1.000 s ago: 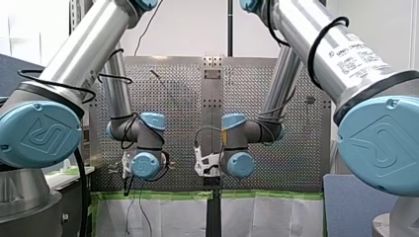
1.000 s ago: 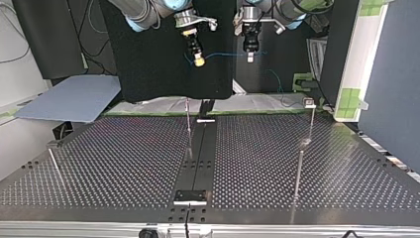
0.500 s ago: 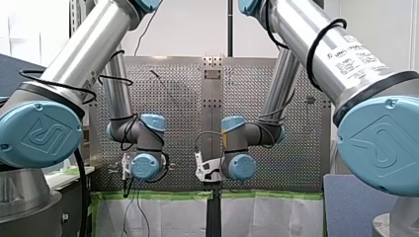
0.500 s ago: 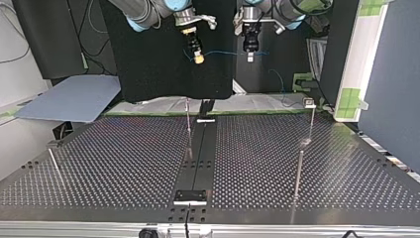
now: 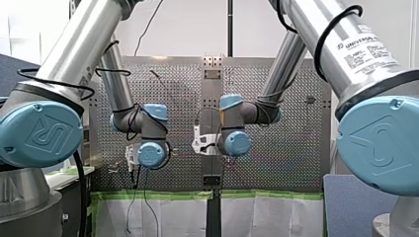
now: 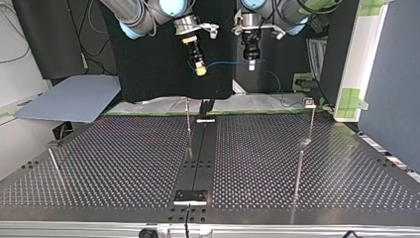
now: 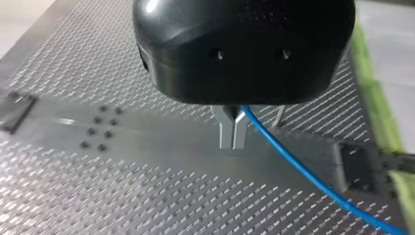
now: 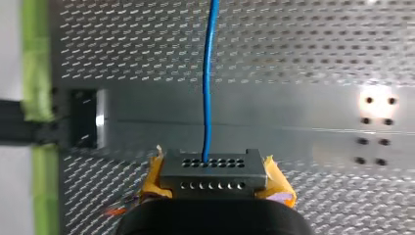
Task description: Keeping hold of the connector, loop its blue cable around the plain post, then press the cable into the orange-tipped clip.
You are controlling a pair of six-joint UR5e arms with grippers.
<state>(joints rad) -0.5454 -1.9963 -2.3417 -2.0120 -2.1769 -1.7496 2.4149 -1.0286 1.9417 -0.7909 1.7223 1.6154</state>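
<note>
Top view counts two arms coming in from above, each ending in one gripper held well above the tabletop. My right gripper, at that view's left, has yellow pads. The right wrist view shows those pads pinching one grey connector from both sides; its face carries two rows of small holes. One blue cable leaves the connector and runs across to my left gripper, at the view's right. There the two metal fingers are pressed together on the cable, which passes out beyond them and hangs down toward the far edge of the tabletop.

Four thin metal posts stand on the tabletop in the top view. One is far and central, just beside the rail. One is at the far right, with a small block on top. One is nearer on the right, and one is at the near left. I cannot tell which of them has the orange tip.

One dark rail runs from far to near down the middle of the silver perforated tabletop, and one small plate sits at its near end.

Behind the arms hangs one black panel. A grey board lies at the far left, and green tape marks a white upright at the far right.
</note>
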